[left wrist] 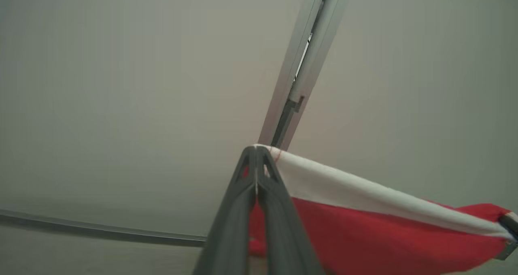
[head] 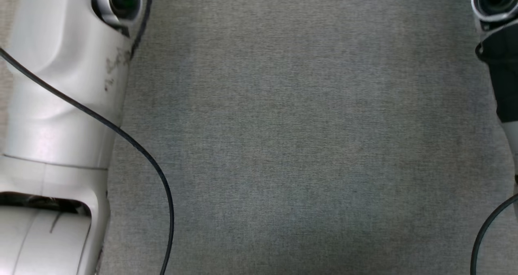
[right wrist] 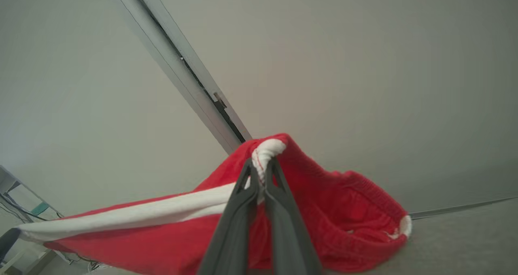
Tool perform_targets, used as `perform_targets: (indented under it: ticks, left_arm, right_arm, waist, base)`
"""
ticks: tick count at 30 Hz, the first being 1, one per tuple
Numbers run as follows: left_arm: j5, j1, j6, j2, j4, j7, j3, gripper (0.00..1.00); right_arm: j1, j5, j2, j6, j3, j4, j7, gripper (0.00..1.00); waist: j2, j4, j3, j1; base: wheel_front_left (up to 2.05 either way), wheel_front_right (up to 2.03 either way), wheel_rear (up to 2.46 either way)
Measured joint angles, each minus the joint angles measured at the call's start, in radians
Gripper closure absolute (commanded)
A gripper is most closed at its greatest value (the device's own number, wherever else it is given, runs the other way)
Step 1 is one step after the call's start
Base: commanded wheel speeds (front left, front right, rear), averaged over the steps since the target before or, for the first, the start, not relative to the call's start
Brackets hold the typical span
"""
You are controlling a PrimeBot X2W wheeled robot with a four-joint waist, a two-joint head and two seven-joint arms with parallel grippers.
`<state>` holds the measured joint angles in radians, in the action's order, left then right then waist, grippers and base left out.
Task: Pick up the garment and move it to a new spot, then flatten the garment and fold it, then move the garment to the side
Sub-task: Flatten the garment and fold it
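The left pincer [left wrist: 255, 155] was fully closed, its two dark fingers pressed together on the end of the white band of one red garment [left wrist: 364, 230]. From that grip the band ran off to the right, stretched almost straight, with the red cloth hanging beneath it. The garment hung between the two pincers, raised off the grey cloth-covered table [head: 303, 145].

The right pincer [right wrist: 261, 171] was also nearly closed, pinching a rolled bit of the same white band. In the right wrist view the band stretched away to the left, while the ribbed red fabric bunched and sagged to the right of the fingers, its lowest fold touching or very near the table; I could not tell which.

In the head view, one pale left forearm [head: 56, 105] stood at the left edge and one right arm [head: 499, 64] at the right edge, with two black cables [head: 133, 145] trailing, one by each arm.
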<state>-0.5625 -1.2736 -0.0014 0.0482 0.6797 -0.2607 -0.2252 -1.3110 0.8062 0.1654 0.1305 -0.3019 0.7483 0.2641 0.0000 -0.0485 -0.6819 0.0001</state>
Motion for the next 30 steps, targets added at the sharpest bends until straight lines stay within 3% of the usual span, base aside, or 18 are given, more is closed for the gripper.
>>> perform_targets:
  ticks: [11,19,30]
  left_arm:
    - [-0.001,0.173,-0.033,-0.001,0.091,-0.001,-0.040,1.00]
    - [0.028,0.300,-0.052,-0.001,0.131,-0.001,-0.053,1.00]
    - [0.170,0.447,-0.052,-0.001,0.204,-0.001,-0.128,1.00]
  right_arm:
    - [0.151,0.168,0.018,0.000,-0.073,0.079,0.000,1.00]
    - [0.273,0.297,0.017,0.000,-0.199,0.149,-0.002,1.00]
    - [0.371,0.399,0.039,0.000,-0.311,0.255,-0.053,1.00]
  waist:
    - [0.0000,-0.019,0.083,0.0000]
    - [0.0000,-0.012,0.192,0.0000]
    - [0.0000,-0.011,0.333,-0.0001]
  base:
    - [0.00,0.00,0.00]
    - [0.00,0.00,0.00]
    - [0.00,0.00,0.00]
